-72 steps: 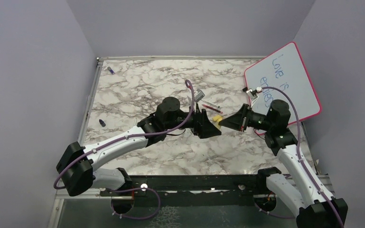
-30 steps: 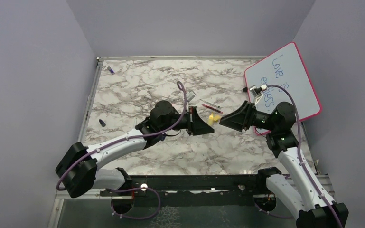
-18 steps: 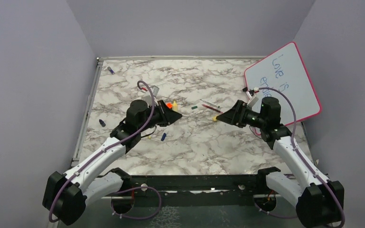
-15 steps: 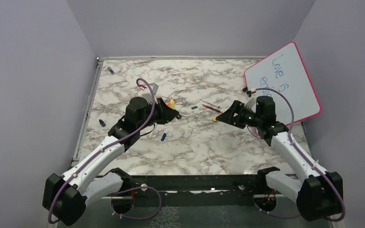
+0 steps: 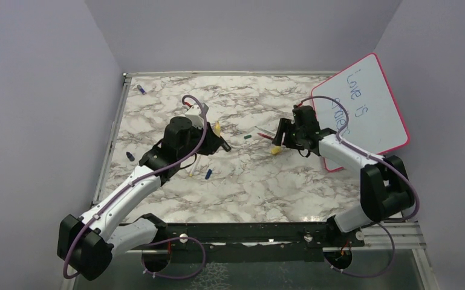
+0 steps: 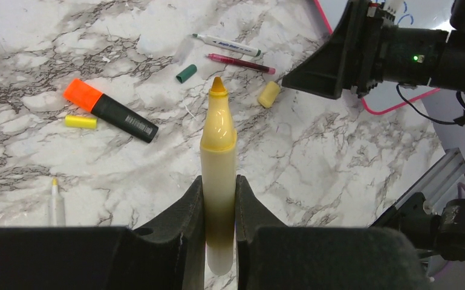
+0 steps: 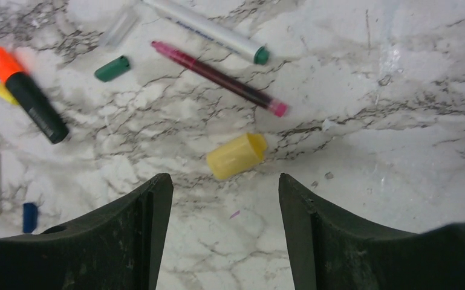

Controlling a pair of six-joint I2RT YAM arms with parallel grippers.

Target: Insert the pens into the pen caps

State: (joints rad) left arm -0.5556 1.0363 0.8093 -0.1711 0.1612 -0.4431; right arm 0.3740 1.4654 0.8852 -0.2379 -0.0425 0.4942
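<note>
Left gripper drawn apart from right gripper since meeting at centre, right gripper brought over yellow cap [image 7: 236,156]. Jaws spread wide, nothing held. Cap lain just ahead between jaws, long axis slanted across gap, stubby. Left gripper clamped on yellow pen [image 6: 219,139], tip aimed toward back of table.

A white counter [image 5: 242,181] with grey marble veining fills the middle of the booth. Plain lilac walls [image 5: 236,30] close it in at the back and on both sides, evenly lit, and a black metal rail [image 5: 248,232] runs along its near edge.
</note>
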